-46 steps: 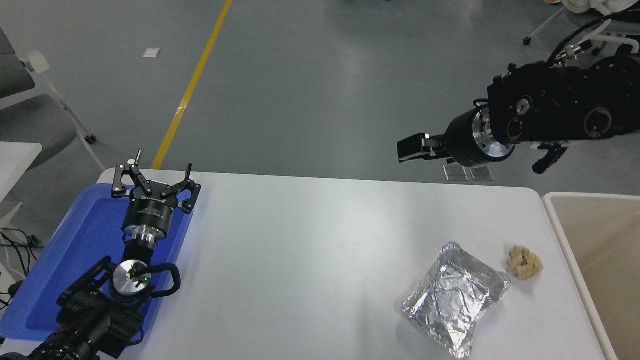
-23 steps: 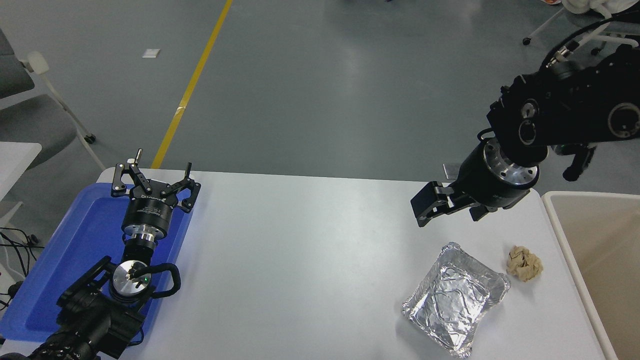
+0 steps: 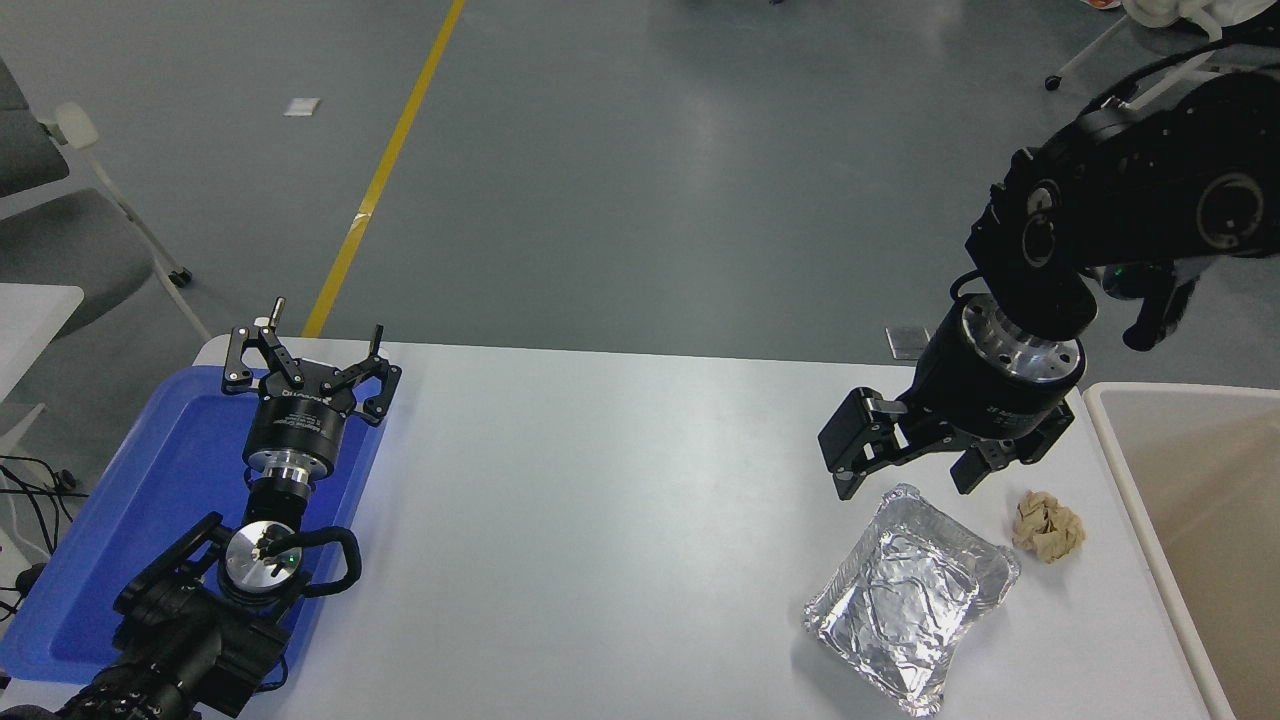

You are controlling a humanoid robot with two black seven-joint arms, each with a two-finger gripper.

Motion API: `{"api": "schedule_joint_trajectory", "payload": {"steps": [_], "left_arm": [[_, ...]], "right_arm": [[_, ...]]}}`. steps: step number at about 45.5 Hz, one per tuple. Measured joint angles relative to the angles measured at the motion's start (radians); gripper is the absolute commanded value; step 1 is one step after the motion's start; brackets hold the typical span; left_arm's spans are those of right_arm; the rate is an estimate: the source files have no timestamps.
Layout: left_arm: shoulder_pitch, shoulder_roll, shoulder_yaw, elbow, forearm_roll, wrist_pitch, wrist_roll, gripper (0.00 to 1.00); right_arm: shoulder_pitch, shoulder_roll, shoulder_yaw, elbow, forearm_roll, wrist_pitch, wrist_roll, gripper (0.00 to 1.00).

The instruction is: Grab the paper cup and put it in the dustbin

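The table (image 3: 600, 500) carries no paper cup that I can see. The dustbin (image 3: 1190, 470) stands just right of the right gripper (image 3: 908, 478), which hangs spread wide and empty. Directly below it lies a foil tray (image 3: 910, 598); a brown paper ball (image 3: 1047, 526) sits just below-right. Descending here risks grabbing the tray instead. The left gripper (image 3: 305, 355) is parked open over a blue tray (image 3: 130, 520).

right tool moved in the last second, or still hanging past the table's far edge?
Yes. The right tool has come toward the camera: it was out past the table's far edge, and now it hangs open just behind the foil tray.
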Motion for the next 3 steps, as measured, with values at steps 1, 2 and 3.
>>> {"api": "schedule_joint_trajectory", "payload": {"steps": [1,2,3], "left_arm": [[0.0,0.0,0.0,0.0,0.0,0.0,0.0,1.0],[0.0,0.0,0.0,0.0,0.0,0.0,0.0,1.0],[0.0,0.0,0.0,0.0,0.0,0.0,0.0,1.0]], "right_arm": [[0.0,0.002,-0.003,-0.001,0.005,-0.002,0.0,1.0],[0.001,0.004,-0.004,-0.001,0.009,-0.003,0.0,1.0],[0.001,0.005,-0.005,-0.001,0.012,-0.004,0.0,1.0]]}}
